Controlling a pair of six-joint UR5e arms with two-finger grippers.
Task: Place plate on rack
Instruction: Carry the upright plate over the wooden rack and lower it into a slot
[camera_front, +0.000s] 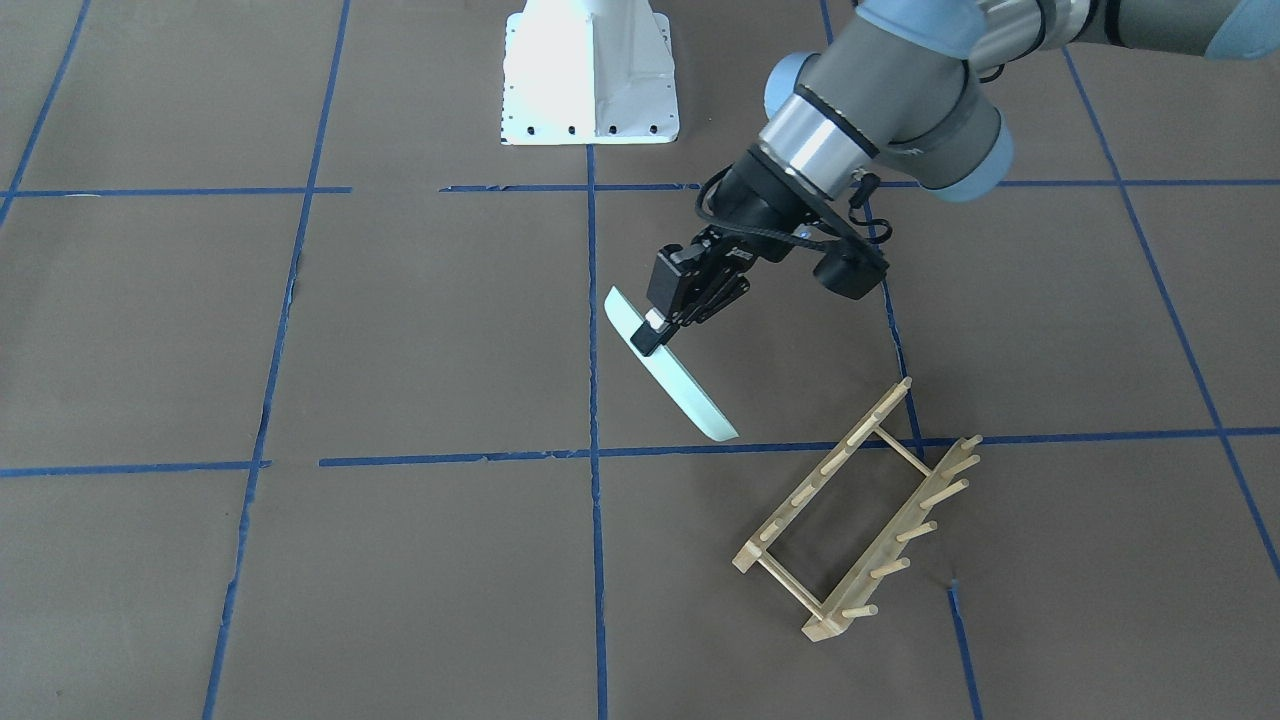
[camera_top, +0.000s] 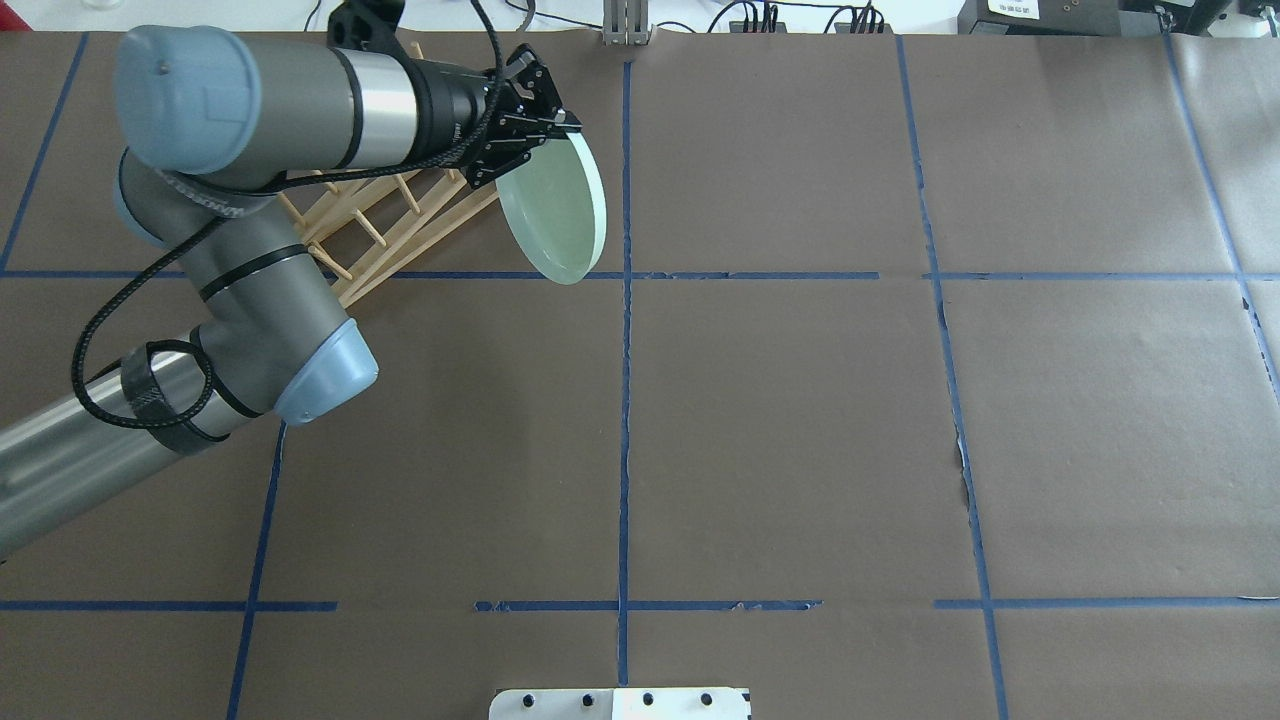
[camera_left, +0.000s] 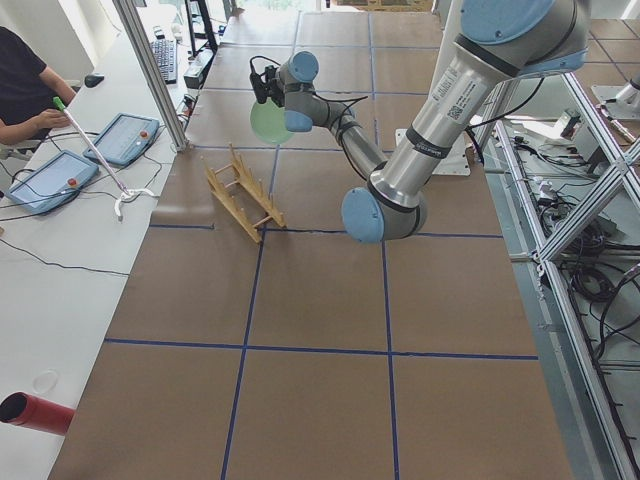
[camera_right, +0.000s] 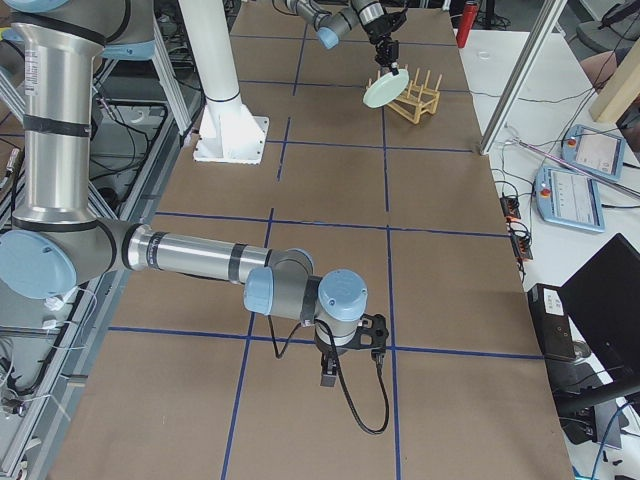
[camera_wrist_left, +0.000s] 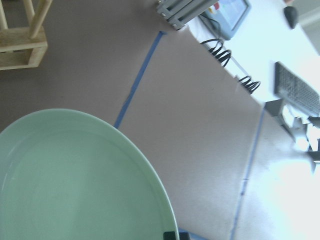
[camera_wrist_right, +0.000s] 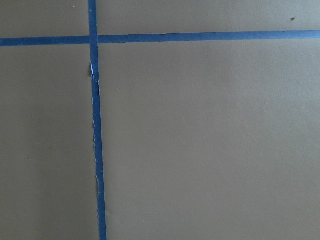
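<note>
The left arm is built from grey tubular links, and its joints are closed with pale blue caps. A polished silver ring is set ahead of the wrist. A black cable is run along the links and is strapped down with black bands. A white label with dark print is stuck on one link. The left gripper is black, with jointed linkage fingers, and a black camera housing is fixed beside it. The right arm is finished alike, with a black cable loop at its wrist. The white base is edged with dark bolt heads.
</note>
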